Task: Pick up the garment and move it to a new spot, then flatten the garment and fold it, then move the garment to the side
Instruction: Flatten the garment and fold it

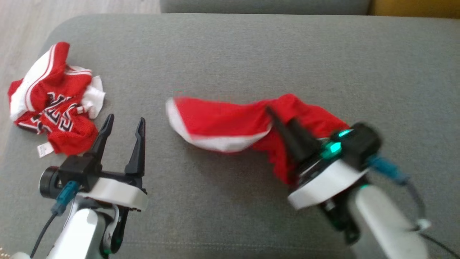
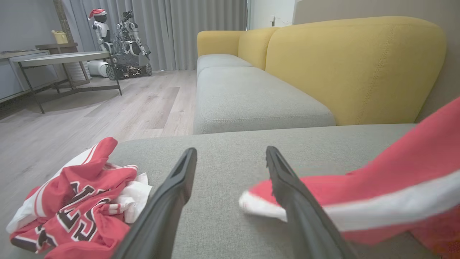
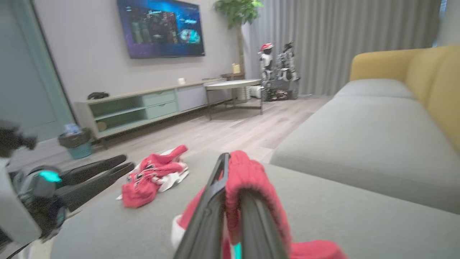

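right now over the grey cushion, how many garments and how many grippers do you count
garments: 2 (crumpled jersey, red garment)
grippers: 2 (left gripper open, right gripper shut on the red garment)
total: 4

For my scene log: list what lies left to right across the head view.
Crumpled jersey → open left gripper → red garment → right gripper, shut on that garment's right part.
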